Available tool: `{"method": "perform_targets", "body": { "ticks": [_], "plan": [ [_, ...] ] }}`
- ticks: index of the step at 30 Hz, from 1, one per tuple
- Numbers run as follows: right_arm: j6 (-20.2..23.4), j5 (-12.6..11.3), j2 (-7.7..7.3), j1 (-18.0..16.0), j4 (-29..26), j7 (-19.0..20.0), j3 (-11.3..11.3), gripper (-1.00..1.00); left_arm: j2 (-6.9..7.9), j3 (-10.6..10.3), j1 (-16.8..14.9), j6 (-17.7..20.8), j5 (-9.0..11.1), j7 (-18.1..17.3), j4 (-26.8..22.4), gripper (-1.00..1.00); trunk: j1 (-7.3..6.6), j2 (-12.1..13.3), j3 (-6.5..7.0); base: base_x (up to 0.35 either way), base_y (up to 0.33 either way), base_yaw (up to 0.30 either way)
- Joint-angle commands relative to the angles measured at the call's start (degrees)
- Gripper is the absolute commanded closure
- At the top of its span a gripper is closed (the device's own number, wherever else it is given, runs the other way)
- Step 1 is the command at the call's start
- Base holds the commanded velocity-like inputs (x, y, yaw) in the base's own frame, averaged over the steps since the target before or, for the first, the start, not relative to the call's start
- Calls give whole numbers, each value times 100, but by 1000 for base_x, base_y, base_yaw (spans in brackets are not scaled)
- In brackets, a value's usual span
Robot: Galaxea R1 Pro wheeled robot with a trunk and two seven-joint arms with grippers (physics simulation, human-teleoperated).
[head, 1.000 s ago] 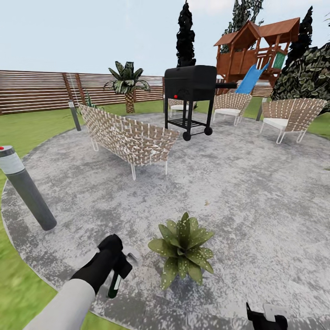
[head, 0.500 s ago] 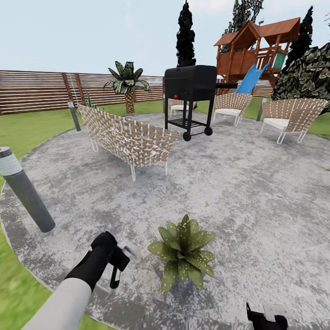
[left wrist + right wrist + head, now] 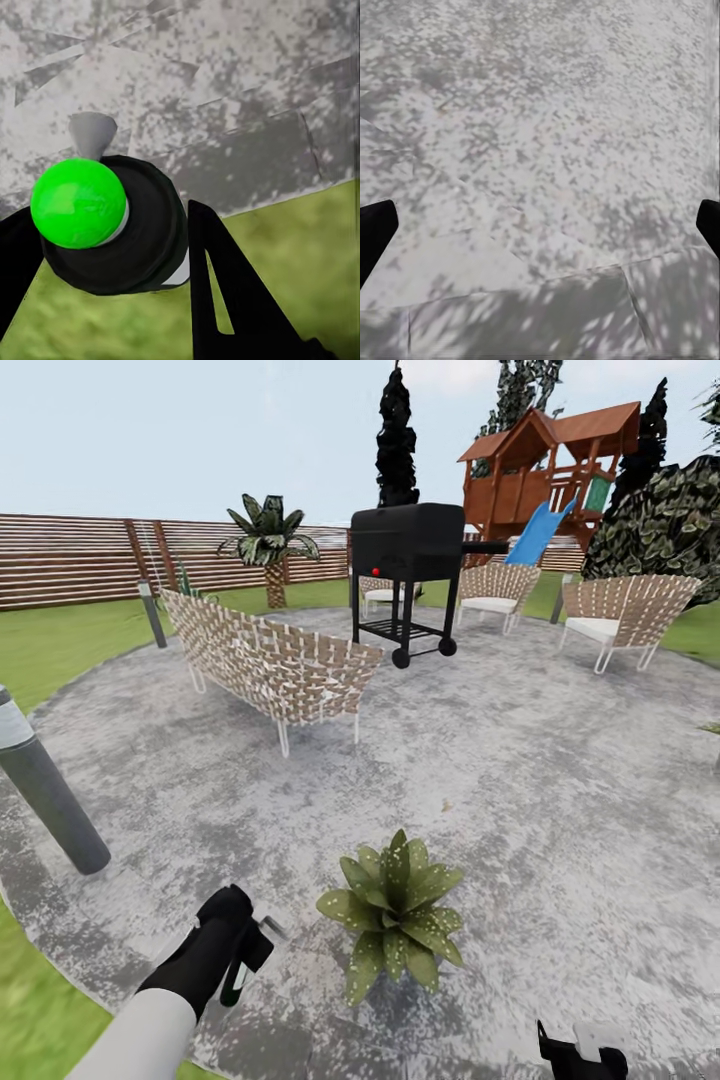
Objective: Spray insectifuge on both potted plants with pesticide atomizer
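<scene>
Standing at the near edge of a round grey stone patio (image 3: pixel 520 760), we are looking over the garden: green lawn (image 3: pixel 60 650) around the paving, a horizontal-slat wooden fence (image 3: pixel 70 560) at the far side, pale sky above.

Items on or around the patio, head view:
- woven bench (image 3: pixel 275 660), left of centre
- black wheeled grill (image 3: pixel 408 575) behind it
- two woven chairs (image 3: pixel 622 615) to the right
- wooden play tower with a blue slide (image 3: pixel 545 470) beyond the chairs
- palm (image 3: pixel 268 540) by the fence
- grey bollard lamp (image 3: pixel 45 790) at the left rim, tilting in the view
- one potted plant (image 3: pixel 395 913), speckled leaves, low on the stone just right of our left arm; its pot is hidden under the leaves.

We are carrying the pesticide atomizer (image 3: pixel 238 978) in the left gripper (image 3: pixel 245 955), jaws clenched on it, near the plant but apart from it.

The left wrist view is adding detail: the atomizer's bright green cap (image 3: pixel 78 202), a grey nozzle (image 3: pixel 92 135), black fingers (image 3: pixel 225 292) on either side, and the seam between stone and grass underneath.

The right gripper (image 3: pixel 580 1052) is sitting at the lower edge of the head view; in the right wrist view its dark fingertips (image 3: pixel 375 232) are standing far apart, released, over bare mottled paving (image 3: pixel 540 150) with shadow across the nearer slabs.
</scene>
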Motion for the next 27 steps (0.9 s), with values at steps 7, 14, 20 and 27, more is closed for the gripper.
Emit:
{"method": "perform_targets", "body": {
  "ticks": [7,14,20,27],
  "plan": [
    [-8,-21,0,-2,1,-31,49,-100,6,30,-1,12,-60,-58,-27,100,-1,-2,13,-62,204,-172],
    [-8,-21,0,-3,1,-31,49,-100,6,13,-1,12,-60,-42,-27,100,-1,-2,14,-37,288,-49],
    [-8,-21,0,-5,1,-31,49,-100,6,-8,-1,12,-64,-22,-27,100,-1,-2,14,-1,47,-247],
    [-8,-21,0,-2,1,-31,49,-100,5,-9,-1,12,-64,-23,-27,100,-1,-2,14,9,29,-263]
  ]
}}
